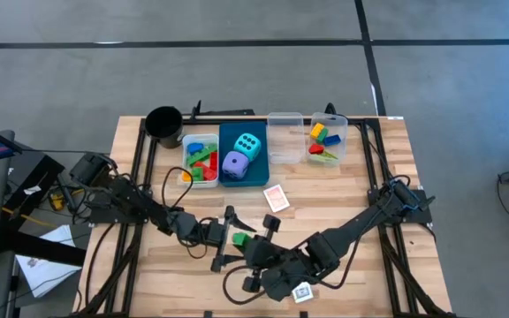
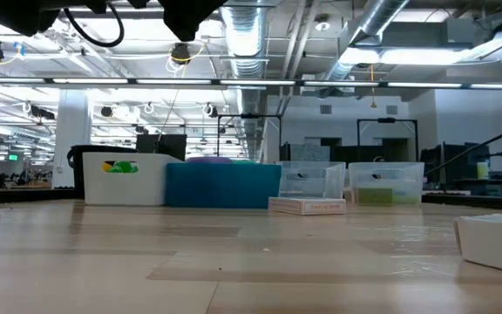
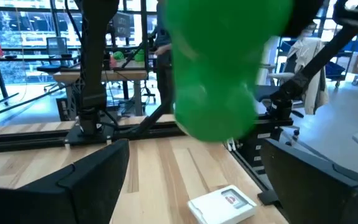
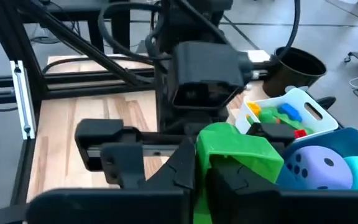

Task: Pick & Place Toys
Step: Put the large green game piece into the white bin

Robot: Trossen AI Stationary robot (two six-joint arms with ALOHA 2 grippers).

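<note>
The wooden counter [image 1: 343,203] carries a row of bins at its far side: a white bin [image 1: 200,159] of bricks, a blue bin [image 1: 242,157] with a cyan die [image 1: 249,145] and a purple die [image 1: 235,162]. Near the front middle, the right gripper [image 1: 247,240] has its jaws closed on a green brick [image 4: 238,149], held above the counter. The left gripper [image 1: 228,237] faces it with jaws spread wide around the brick.

I see a black round cup [image 1: 163,124] at the far left of the wooden worktop [image 1: 431,274]. Beside it stand a white bin [image 1: 186,141], a blue bin [image 1: 228,134] and two clear bins [image 1: 284,124], side by side.
</note>
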